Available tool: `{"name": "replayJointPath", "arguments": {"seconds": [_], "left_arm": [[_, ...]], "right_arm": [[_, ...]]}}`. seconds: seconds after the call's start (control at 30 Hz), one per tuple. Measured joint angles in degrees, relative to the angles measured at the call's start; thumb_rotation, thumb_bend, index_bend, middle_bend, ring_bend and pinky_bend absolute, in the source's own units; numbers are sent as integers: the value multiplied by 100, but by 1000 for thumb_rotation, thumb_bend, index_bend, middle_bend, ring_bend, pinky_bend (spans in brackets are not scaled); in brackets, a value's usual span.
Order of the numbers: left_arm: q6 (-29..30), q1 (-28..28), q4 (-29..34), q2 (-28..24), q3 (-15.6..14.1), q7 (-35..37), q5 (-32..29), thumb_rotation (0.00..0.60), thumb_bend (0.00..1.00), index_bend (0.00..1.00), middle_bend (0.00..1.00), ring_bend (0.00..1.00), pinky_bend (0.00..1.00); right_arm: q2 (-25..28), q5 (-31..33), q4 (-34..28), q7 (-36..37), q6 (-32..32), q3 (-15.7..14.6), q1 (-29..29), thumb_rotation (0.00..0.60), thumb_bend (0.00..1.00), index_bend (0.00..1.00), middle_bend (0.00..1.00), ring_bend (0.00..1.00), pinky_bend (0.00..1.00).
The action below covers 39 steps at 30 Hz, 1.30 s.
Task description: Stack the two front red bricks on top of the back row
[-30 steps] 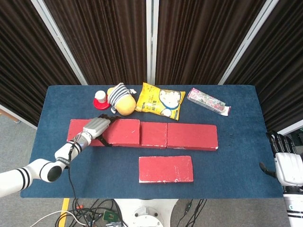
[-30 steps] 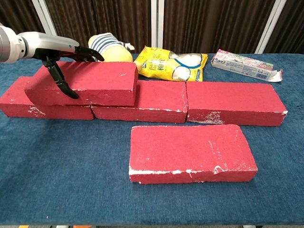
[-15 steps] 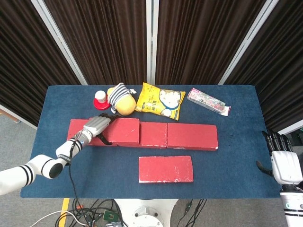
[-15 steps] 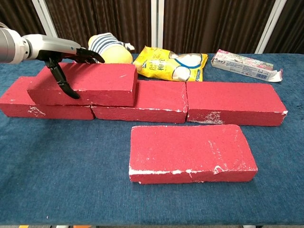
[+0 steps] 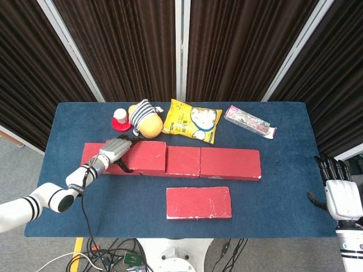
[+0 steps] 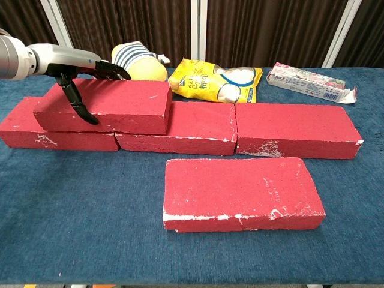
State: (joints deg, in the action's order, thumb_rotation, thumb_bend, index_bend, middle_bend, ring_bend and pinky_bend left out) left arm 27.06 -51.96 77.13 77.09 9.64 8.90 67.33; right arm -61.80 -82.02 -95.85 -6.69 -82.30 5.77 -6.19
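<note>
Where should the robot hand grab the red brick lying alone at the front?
Probably across its short width, near the middle. The front brick lies flat with its long sides facing front and back, and open cloth shows around it. Coming down from above, thumb on the near long side and fingers on the far one, looks best. The right robot hand is free at the table's edge.

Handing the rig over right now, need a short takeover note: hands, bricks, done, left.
Left hand grips the stacked brick, which sits on the back row at its left end, spanning the left and middle bricks.
Right hand is off the table's right edge, fingers apart, holding nothing.
Front brick lies flat on the blue cloth, before the row's middle and right bricks, untouched.
Done: one brick up.
Left: release it, then stack the front brick on the row, probably over the bare right part.
</note>
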Motion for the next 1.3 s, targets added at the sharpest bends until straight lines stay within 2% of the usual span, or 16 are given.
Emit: {"name": "replayJointPath", "arguments": {"seconds": [0.63, 1.3], "left_arm": [[-82, -55, -284, 77, -103, 603, 540, 600, 171, 84, 193, 156, 16], [-51, -110, -555, 183, -197, 984, 760, 600, 171, 84, 193, 156, 16]], "right_arm": [[33, 147, -72, -74, 3, 15, 17, 600, 152, 0, 0, 0, 0], [59, 208, -146, -176, 78, 3, -14, 600, 152, 0, 0, 0, 0]]}}
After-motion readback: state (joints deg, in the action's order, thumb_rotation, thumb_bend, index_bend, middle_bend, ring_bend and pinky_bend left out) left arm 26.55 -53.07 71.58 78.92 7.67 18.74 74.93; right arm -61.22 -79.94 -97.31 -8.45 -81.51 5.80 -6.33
